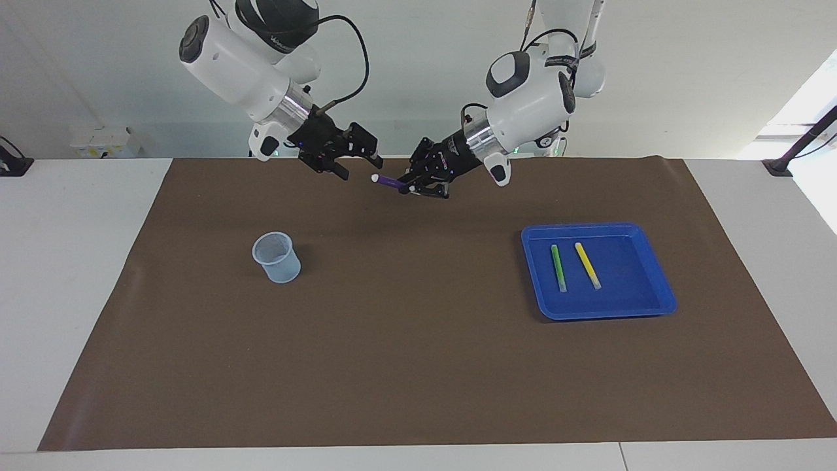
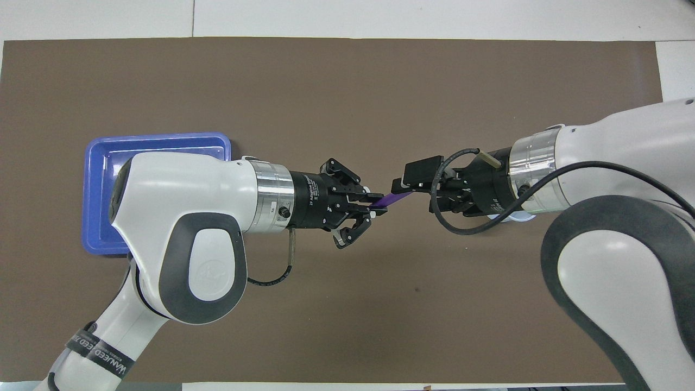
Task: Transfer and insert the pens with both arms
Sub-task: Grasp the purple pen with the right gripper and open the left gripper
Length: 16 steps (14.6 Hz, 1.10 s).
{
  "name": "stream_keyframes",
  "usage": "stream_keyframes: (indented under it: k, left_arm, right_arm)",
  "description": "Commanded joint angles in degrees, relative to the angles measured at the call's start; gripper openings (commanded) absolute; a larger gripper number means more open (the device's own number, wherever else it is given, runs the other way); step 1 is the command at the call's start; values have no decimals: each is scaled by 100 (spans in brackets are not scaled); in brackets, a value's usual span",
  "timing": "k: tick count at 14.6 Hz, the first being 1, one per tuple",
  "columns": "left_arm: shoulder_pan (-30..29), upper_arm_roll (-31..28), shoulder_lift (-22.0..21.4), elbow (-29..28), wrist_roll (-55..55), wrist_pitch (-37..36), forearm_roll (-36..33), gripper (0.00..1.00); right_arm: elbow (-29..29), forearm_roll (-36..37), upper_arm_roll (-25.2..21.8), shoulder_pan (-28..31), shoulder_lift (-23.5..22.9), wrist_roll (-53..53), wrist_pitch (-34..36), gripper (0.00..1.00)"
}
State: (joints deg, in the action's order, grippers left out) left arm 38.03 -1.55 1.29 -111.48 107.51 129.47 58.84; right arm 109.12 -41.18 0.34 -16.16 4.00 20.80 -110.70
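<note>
Left end effector (image 1: 418,183) is raised over the brown mat (image 1: 418,366) at mid-table, clenched on the barrel of the purple pen (image 1: 387,182). The pen lies close to level, its long axis running along the line between the two arms, whitish cap end pointing toward the right end effector (image 1: 346,160).

Right end effector hangs just beside that cap end, fingers spread and holding nothing; in the facing view a small gap separates them from the pen. It sits slightly higher than the cap.

The handover appears not yet made. The green pen (image 1: 558,268) and yellow pen (image 1: 587,265) lie side by side in the blue tray (image 1: 654,307) toward the left arm's end. The clear cup (image 1: 276,257) stands on the tabletop toward the right arm's end.
</note>
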Motion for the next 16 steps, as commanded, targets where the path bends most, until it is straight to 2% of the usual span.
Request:
stream_keyframes:
  k: [1,5,8,13,16]
  left_arm:
    - [73,-38,-235,-269,-108,149,171,0]
    - [73,-38,-244,-287,-134,158,259,0]
    - [82,-38,-252,-305,-125,254,268,0]
    - [82,-38,-252,-305,-125,263,268,0]
    - [82,-38,-252,-305,-125,263,277,0]
  right_arm:
    - [-74,-180,-7,-10,-83,162,-74,86]
    - [-118,-189,-7,-1,-92,162,49,74]
    - [-381,-189,-7,8,-206,301,163,67]
    - [-523,-189,-7,34,-259,329,278,62]
    - [-514,-180,-16,43,-259,320,172,62]
